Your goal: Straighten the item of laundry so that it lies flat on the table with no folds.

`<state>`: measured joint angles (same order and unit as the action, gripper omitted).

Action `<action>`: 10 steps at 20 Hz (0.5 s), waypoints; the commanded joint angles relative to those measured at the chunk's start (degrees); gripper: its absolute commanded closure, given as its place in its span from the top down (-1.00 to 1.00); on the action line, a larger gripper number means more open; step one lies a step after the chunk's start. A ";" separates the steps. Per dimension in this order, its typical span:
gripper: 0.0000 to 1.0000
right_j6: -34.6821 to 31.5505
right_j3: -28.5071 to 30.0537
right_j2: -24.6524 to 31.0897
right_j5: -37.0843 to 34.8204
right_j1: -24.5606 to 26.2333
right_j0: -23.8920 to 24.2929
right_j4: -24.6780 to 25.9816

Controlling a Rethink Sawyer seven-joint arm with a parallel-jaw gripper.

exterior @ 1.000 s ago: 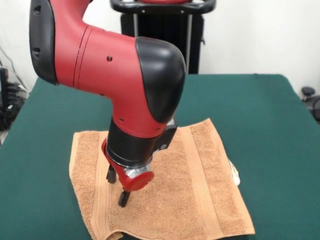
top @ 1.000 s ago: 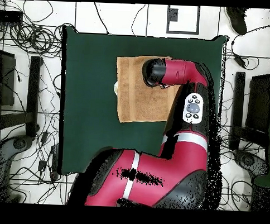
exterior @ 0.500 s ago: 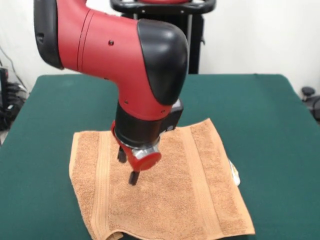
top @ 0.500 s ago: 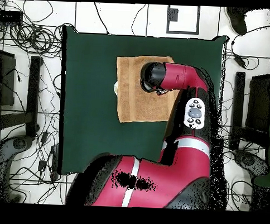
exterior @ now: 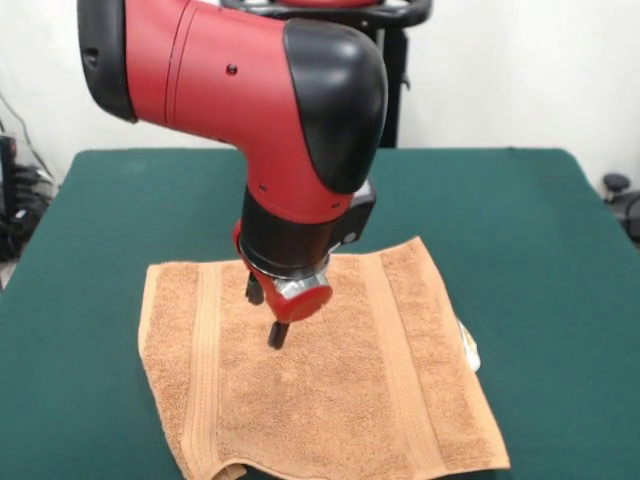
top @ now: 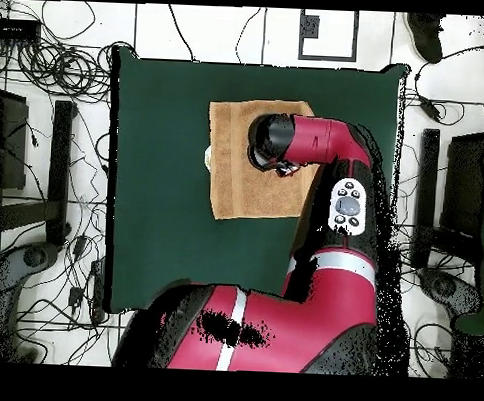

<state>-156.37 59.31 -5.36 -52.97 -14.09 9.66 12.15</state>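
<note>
The item of laundry (exterior: 340,400), an orange-tan towel with woven bands, lies spread on the green table (exterior: 520,230). Its near left corner is curled up in a small fold (exterior: 226,470), and a white tag (exterior: 467,347) pokes out at its right edge. My gripper (exterior: 266,313) hangs just above the towel's far-left part, open, with nothing between its fingers and not touching the cloth. In the overhead view the towel (top: 235,178) shows left of the arm's wrist (top: 274,140), which hides the gripper and the towel's right part.
The red arm (top: 337,183) crosses the table from the robot's side over the towel's edge. Bare green felt (top: 157,185) surrounds the towel on every side. Cables and stands lie on the floor around the table.
The gripper has risen off the towel and moved toward the far side and slightly right in the front view. The towel has not shifted.
</note>
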 commanded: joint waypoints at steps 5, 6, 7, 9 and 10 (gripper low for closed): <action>1.00 21.65 -2.72 11.15 9.72 9.70 2.59 7.37; 1.00 20.80 -3.38 11.72 9.32 10.66 3.00 7.03; 1.00 19.78 -3.91 12.07 9.14 11.41 3.27 7.06; 1.00 16.07 -4.18 12.46 7.19 12.58 4.01 5.71; 1.00 13.92 -3.57 12.90 6.20 12.94 4.38 4.37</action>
<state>-156.36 55.92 -1.56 -50.77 -11.07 12.60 15.26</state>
